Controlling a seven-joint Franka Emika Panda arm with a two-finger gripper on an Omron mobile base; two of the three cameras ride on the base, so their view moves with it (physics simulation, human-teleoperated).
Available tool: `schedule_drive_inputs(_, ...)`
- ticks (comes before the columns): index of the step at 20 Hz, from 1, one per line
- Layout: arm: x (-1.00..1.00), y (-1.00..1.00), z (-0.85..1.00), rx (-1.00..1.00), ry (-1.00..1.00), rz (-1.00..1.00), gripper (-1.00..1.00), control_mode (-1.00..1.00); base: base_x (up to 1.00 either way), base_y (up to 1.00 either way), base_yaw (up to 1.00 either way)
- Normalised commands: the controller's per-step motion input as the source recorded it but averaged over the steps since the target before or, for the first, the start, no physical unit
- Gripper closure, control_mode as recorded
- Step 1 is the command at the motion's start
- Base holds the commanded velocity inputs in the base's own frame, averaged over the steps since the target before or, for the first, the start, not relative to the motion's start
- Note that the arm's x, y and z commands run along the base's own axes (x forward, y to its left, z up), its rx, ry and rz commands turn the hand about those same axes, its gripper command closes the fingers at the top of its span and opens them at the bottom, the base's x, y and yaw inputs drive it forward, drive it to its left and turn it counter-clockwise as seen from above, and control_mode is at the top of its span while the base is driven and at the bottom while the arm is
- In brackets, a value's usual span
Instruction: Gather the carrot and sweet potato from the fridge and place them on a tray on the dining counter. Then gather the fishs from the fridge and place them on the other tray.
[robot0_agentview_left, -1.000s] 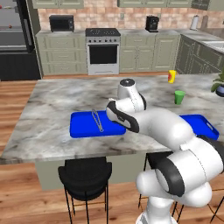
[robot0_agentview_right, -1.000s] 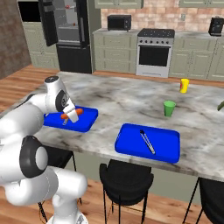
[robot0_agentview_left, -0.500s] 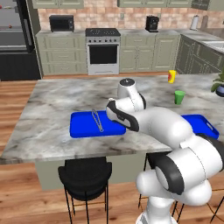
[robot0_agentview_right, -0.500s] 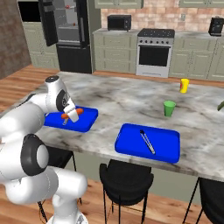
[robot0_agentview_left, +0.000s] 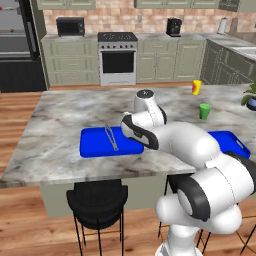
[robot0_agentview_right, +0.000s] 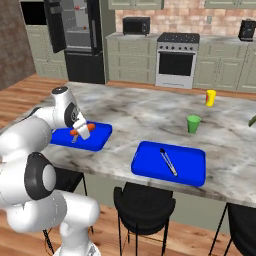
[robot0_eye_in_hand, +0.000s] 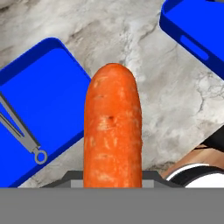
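Nearby, tongs (robot0_agentview_left: 111, 137) on blue tray (robot0_agentview_left: 95, 146).

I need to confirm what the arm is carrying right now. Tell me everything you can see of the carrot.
The carrot is a bright-orange root with a rounded far end and faint dimples along its matte skin. In the hand view it runs straight out from the gripper, which is shut on it. It hangs above the marble dining counter, between the two blue trays. In the right base view it shows as a small orange piece over the left tray. Whether it touches that tray cannot be told.
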Motion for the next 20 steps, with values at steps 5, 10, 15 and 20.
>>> schedule_drive_inputs(5,0.1,0.04,-0.11,0.0,0.04,-0.01,1.0,-1.0,0.0,0.0,0.0)
schedule_drive_inputs(10,0.27,0.0,-0.24,0.0,0.0,0.0,1.0,-1.0,0.0,0.0,0.0)
schedule_drive_inputs(15,0.13,-0.02,-0.15,0.0,-0.02,0.0,1.0,-1.0,0.0,0.0,0.0)
schedule_drive_inputs(20,0.31,0.05,-0.17,0.0,0.0,0.0,1.0,-1.0,0.0,0.0,0.0)
